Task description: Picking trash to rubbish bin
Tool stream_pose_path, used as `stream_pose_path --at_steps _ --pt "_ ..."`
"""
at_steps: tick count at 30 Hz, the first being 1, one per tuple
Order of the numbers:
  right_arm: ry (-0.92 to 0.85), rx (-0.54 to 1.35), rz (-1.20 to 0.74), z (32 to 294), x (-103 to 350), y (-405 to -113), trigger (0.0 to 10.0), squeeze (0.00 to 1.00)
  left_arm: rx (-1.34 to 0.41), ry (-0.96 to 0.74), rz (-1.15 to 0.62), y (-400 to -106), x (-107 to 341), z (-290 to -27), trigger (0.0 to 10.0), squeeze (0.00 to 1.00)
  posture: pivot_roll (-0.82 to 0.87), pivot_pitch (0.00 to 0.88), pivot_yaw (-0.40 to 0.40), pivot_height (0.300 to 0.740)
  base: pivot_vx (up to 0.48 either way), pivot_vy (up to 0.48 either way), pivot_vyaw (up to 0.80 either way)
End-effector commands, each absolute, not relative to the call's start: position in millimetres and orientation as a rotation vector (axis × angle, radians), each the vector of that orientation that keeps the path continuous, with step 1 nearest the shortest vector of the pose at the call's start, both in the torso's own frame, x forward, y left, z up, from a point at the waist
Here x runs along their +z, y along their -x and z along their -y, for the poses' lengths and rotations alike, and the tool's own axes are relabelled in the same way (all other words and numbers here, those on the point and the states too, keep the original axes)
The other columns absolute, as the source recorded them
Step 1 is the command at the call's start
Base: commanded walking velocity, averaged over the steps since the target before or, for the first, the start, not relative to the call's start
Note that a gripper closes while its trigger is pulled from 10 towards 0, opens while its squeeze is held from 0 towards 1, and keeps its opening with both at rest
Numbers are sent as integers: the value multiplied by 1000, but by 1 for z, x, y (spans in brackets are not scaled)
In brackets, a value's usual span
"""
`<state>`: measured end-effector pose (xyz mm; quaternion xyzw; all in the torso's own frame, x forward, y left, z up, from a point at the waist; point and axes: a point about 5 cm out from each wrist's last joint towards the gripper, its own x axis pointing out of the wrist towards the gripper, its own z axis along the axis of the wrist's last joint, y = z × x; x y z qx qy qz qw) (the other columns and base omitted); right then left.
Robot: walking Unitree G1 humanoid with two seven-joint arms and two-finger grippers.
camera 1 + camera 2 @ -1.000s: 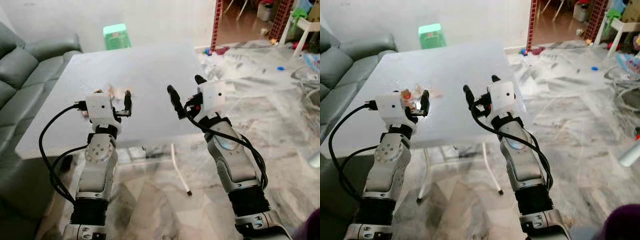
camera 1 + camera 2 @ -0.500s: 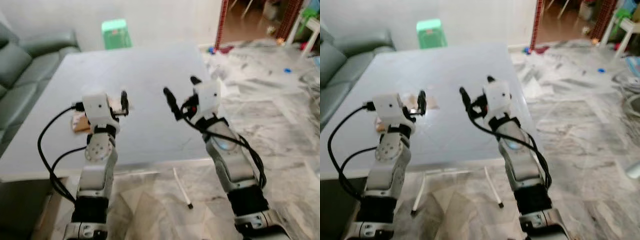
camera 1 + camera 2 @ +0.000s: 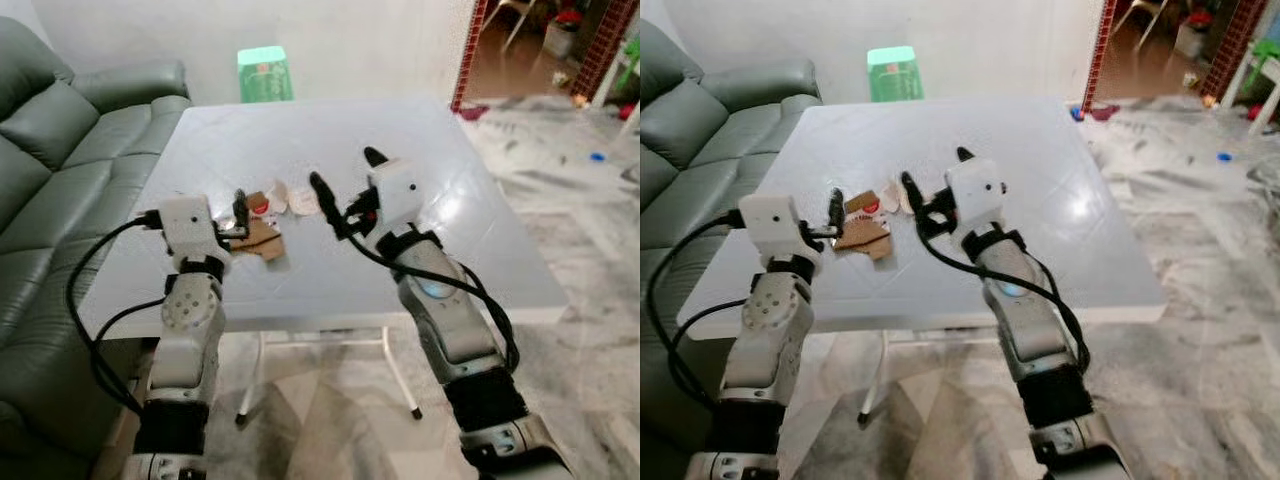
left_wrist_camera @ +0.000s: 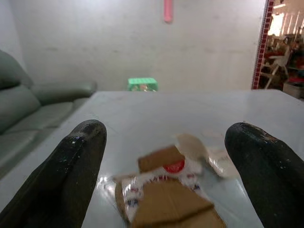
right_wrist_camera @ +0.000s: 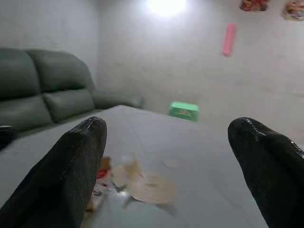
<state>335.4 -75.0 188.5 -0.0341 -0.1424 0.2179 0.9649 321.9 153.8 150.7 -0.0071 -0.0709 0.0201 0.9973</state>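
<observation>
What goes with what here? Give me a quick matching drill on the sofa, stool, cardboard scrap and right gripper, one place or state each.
Things:
1. sofa
2. stool
3. cardboard scrap
4. right gripper

Places or states:
A. on the table, just ahead of the left gripper
B. on the floor beyond the table's far edge
C. open, above the table
D. along the table's left side

Pairs: 1-D, 2-B, 3-A, 4-C

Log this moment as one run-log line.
phase: reach | left gripper: open, over brown cardboard scraps | right gripper: open, above white square table | held: nothing
</observation>
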Motion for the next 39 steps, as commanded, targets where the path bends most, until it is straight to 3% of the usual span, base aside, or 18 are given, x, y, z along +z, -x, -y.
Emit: stream_pose_path --at_steps 1,13,33,39 --pt "69 434 308 74 194 -337 10000 0 52 18 137 -322 150 -158 10000 0 -6 2 40 740 0 0 0" --pt "83 448 314 73 194 -335 10000 0 62 -27 160 -326 157 -154 10000 0 -16 0 36 740 0 0 0" --pt "97 497 326 68 195 -331 10000 0 74 39 139 -328 155 -156 10000 0 -23 4 39 740 434 0 0" --pt "99 520 321 65 193 -328 10000 0 166 16 141 -326 154 -162 10000 0 -24 6 41 740 0 0 0"
